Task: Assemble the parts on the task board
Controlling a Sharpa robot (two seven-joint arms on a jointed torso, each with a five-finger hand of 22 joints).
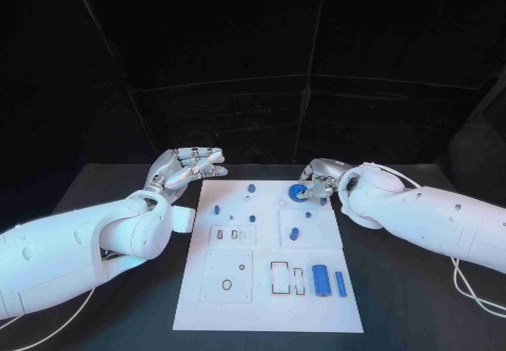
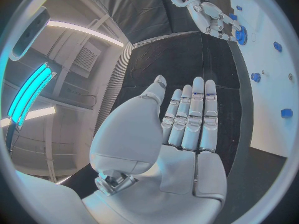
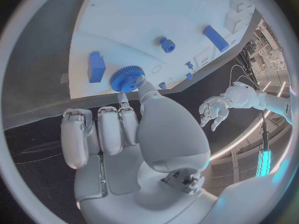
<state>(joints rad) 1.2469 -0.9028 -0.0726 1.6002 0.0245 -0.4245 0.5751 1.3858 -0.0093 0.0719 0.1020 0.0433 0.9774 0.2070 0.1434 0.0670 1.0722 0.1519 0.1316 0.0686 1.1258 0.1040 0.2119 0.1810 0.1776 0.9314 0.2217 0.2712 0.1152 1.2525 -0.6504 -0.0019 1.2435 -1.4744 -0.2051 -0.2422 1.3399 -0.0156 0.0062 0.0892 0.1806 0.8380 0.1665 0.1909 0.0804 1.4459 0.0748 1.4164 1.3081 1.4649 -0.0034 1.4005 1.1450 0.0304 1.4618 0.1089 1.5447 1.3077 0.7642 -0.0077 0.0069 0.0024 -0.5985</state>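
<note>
Left robot hand [image 1: 188, 167] hovers at the left of the frame, just off the task board's [image 1: 269, 311] upper left corner, over the black tabletop [image 1: 126, 183], fingers together and loosely curled and holding nothing. On the white task board, small blue parts dot the upper half; a blue cylinder [image 1: 320, 281] and a slimmer blue bar [image 1: 341, 284] lie at its lower right. Right robot hand [image 1: 319, 181], right of centre, pinches a blue gear [image 1: 298, 192] at the board's upper right area.

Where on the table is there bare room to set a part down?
Bare black table lies right of the task board, and more between the left hand and the board's far edge. Crowded: the far corner round the blue gear and right hand.
</note>
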